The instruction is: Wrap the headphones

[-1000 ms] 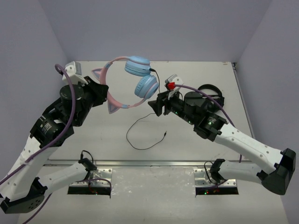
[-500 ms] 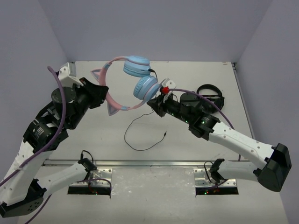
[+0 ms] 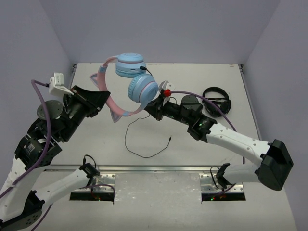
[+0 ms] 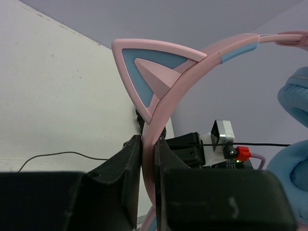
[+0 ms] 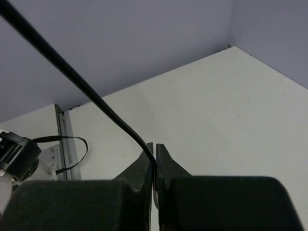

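Pinching cable [image 5: 67, 73] between right jaws.

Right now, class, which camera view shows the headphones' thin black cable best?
Top external: the cable runs from the right end effector down to a loose loop on the table. Right wrist shows a long stretch running down to its fingers; left wrist, just a sliver lying on the table.

text: none legible; labels: none; brands: none; numbers: none; signs: none
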`<state>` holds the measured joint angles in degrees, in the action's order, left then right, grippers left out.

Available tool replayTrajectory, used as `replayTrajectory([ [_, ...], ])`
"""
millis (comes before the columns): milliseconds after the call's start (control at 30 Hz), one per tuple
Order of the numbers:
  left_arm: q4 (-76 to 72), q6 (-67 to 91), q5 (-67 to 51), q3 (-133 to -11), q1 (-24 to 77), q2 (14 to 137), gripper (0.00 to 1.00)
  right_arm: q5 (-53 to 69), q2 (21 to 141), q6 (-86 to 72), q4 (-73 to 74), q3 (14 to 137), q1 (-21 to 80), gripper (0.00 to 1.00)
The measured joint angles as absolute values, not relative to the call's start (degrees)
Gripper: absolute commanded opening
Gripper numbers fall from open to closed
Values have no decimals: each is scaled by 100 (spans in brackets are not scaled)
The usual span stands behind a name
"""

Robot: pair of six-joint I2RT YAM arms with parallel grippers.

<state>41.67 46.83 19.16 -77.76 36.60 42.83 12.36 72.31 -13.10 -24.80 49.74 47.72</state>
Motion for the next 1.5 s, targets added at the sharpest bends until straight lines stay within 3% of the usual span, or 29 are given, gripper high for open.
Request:
replayTrajectory([
  [233,4136,5070,2351,-7769,3660,4182,0,1704,7813,-1879,-3146,4971,4831,1],
  [533,3935,5260,3876,-7502,3660,4375,0,1695,7999,-2279,-3498,4814,5500,2],
  [733,3704,5446,4460,-7212,3660,4519,0,1879,7959,-2696,-3944,4458,5690,5],
  [933,3573,5638,4906,-7183,3660,4665,0,2276,7972,-3258,-4552,4204,5752,15],
  [1267,3500,5798,5312,-7183,3660,4661,0,2768,8855,-4230,-5822,4182,5835,16],
  [1433,3496,5710,5450,-7183,3660,4663,0,2827,9115,-4508,-5953,4200,5857,1],
  [1500,3487,5662,5540,-7172,3660,4668,0,2836,9113,-4541,-5951,4235,5892,1],
])
